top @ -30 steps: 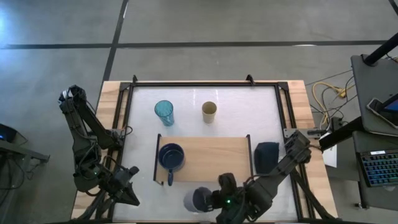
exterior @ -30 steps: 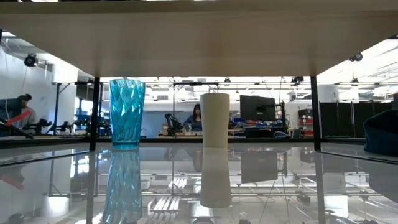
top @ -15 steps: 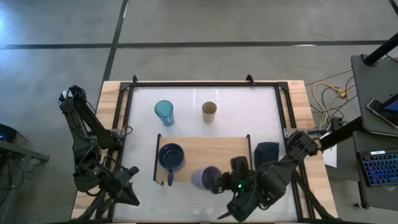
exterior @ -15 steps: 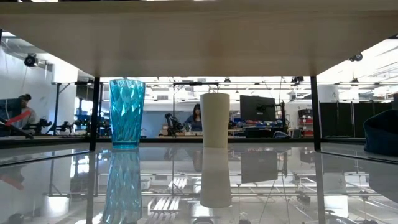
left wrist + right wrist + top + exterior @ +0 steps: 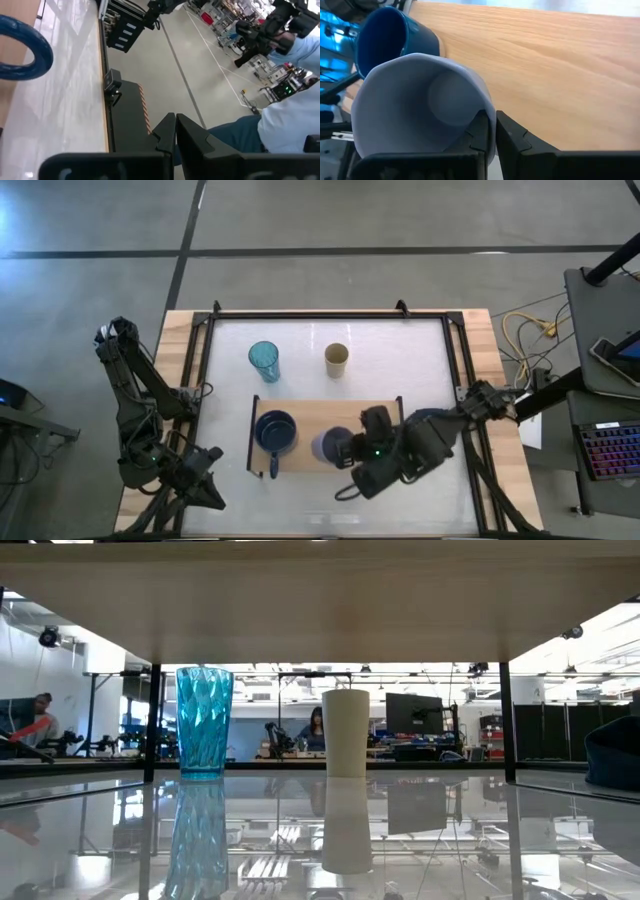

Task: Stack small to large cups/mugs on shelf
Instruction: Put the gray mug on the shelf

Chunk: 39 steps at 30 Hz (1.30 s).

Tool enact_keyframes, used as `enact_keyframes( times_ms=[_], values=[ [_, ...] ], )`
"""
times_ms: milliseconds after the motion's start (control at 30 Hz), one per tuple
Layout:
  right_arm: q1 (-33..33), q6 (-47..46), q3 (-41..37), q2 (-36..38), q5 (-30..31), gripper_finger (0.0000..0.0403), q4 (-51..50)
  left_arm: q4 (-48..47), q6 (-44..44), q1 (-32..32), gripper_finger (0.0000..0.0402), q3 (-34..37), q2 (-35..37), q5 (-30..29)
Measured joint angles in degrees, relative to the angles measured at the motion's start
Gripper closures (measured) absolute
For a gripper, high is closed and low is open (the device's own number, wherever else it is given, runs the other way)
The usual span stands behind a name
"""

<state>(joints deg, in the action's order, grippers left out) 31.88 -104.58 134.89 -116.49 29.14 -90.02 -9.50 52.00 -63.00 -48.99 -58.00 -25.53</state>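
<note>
Jaws of the right gripper (image 5: 490, 131) pinch the rim of the grey mug (image 5: 330, 447) over the shelf (image 5: 345, 420), beside the blue mug (image 5: 275, 431). Only the low view shows the teal tumbler (image 5: 203, 721) and tan cup (image 5: 346, 732) side on. Left gripper (image 5: 205, 480) waits closed off the worktop (image 5: 390, 360).

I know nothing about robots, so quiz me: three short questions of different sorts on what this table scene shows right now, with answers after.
1. True or false: the right gripper is shut on the rim of the small grey-lavender mug.
2. Which of these already stands on the low light-wood shelf? A) the tall translucent teal tumbler B) the wide dark navy handled mug C) the tan handleless cup
3. Fill in: the left gripper waits at the table's near left corner, holding ____.

Key: 1 true. 2 B. 3 nothing; it is shut and empty.
</note>
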Motion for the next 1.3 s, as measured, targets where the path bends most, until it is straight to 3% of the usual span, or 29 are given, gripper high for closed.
enact_keyframes(
  times_ms=[300, 900, 1300],
  values=[
    [-3.1, 6.9, 0.1, 0.0, -4.0, 0.0391, 0.0, 0.0, 1.8, 0.0, 0.0402, 0.0, 0.0, -0.3],
    [-3.9, 9.1, 0.1, -0.1, -5.6, 0.0391, 0.0, 0.0, 1.7, 0.0, 0.0402, 0.0, 0.0, -0.5],
    [-10.3, 20.5, 0.1, -0.3, -11.1, 0.0391, 0.0, 0.0, 1.7, 0.4, 0.0402, 0.0, 0.0, -0.5]
  ],
)
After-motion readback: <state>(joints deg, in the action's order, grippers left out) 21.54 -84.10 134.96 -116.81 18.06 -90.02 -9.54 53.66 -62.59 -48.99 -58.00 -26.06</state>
